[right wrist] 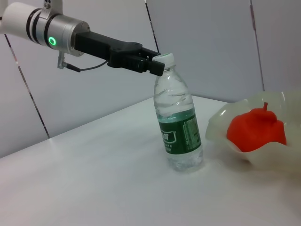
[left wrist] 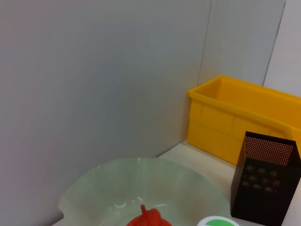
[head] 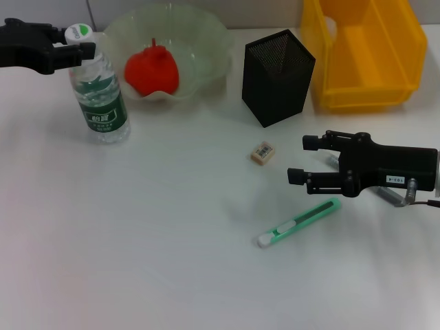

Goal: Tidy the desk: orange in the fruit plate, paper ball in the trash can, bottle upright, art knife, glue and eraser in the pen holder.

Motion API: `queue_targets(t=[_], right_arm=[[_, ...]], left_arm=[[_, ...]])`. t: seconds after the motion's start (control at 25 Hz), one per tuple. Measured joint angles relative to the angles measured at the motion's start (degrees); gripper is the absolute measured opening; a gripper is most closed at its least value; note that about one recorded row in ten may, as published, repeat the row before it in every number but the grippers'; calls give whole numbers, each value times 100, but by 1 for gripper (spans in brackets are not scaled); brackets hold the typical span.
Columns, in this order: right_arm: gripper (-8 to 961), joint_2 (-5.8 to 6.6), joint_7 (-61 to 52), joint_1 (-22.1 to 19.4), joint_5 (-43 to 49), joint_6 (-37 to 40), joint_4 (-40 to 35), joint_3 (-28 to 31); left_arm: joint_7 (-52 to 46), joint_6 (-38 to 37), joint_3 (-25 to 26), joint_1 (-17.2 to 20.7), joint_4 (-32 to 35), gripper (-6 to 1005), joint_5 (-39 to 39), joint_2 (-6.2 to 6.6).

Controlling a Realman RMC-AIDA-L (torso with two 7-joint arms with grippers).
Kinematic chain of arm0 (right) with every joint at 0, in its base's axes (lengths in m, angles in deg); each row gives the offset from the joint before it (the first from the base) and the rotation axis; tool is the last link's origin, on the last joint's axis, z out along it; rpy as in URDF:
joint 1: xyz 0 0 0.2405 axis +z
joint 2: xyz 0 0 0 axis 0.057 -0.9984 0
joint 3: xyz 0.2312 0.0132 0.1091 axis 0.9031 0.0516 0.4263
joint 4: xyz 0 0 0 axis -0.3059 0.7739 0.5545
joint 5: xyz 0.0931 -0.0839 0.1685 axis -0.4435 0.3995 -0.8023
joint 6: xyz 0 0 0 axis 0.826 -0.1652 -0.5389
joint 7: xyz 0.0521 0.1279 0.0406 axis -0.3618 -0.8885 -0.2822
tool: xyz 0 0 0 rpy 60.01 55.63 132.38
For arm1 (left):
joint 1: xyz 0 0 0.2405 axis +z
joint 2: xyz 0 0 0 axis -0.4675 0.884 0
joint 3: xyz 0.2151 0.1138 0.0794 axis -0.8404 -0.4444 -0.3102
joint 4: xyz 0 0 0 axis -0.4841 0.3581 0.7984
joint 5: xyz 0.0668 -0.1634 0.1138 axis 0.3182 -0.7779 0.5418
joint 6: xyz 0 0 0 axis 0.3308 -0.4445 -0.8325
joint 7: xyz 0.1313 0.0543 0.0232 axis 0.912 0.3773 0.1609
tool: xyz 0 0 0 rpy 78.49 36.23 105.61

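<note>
Clear plastic bottle (head: 100, 96) stands upright on the white bench (head: 151, 240), its cap held in the closed jaws of the left gripper (head: 77, 51). Just beside it, the red fruit (head: 152, 71) lies in the plate (head: 206, 48). Near the black mesh holder (head: 277, 67), the eraser (head: 262, 152) and green knife (head: 300, 222) lie on the bench. Right gripper (head: 300, 159) hovers between them, jaws open and empty. A yellow bin (head: 364, 55) stands beside the holder.
</note>
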Motion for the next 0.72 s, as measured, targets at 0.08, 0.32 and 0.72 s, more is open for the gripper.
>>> queue_targets(t=[0.08, 0.32, 0.72], right_arm=[[827, 0, 0, -5, 0, 0, 0, 0], [826, 0, 0, -5, 0, 0, 0, 0], [826, 0, 0, 3, 0, 0, 0, 0]], left_arm=[[3, 22, 0, 12, 0, 535, 0, 0], [25, 27, -22, 20, 0, 541, 0, -9], [75, 25, -31, 27, 14, 553, 0, -59]])
